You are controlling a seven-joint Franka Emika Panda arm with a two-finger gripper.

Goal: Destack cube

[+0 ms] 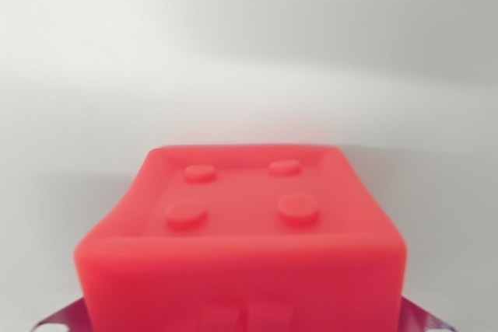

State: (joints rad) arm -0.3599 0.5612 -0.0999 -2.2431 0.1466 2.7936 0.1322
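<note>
Red cube's base cut off below

Only slivers of the gripper show at the bottom corners, left and right; its jaw state cannot be told.

Single wrist cam, very close range.
Looks forward and slightly down over the red cube, which fills the lower frame; blurred pale table beyond.
</note>
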